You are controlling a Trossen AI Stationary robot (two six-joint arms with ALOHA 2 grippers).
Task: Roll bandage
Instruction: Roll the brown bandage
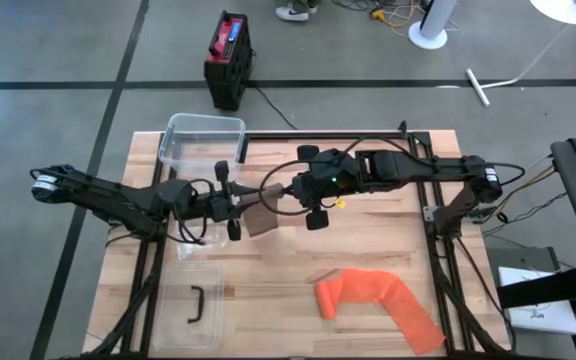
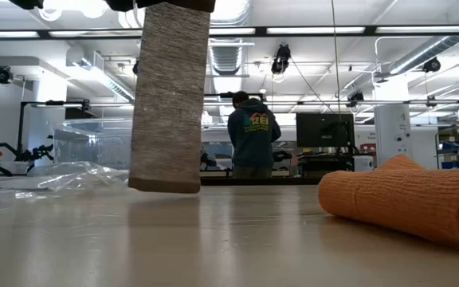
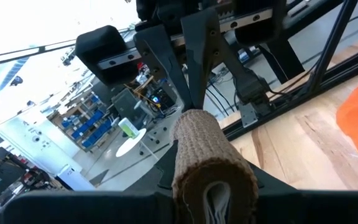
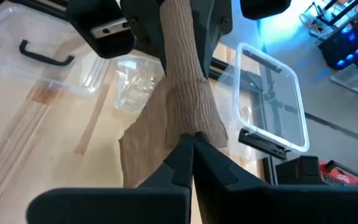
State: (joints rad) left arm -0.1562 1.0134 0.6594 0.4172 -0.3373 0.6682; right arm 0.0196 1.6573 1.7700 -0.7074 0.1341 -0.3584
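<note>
Two grippers meeting over mid-table, a brown bandage (image 1: 259, 215) stretched between them.

From nine o'clock, the left gripper (image 1: 234, 203) reaches toward the table centre, its fingers clamped on the rolled end of the brown bandage, which fills the left wrist view (image 3: 205, 163). From three o'clock, the right gripper (image 1: 311, 203) meets it, fingers pressed together at the other end of the bandage's roll. In the low view the strip (image 2: 170, 96) hangs clear above the wooden table (image 1: 288, 270). An orange bandage (image 1: 378, 300) lies at five o'clock. A clear container (image 1: 203, 140) stands at eleven o'clock; its lid (image 1: 193, 305), with a black handle, lies at seven o'clock. A person (image 2: 253, 134) stands in the room beyond.
</note>
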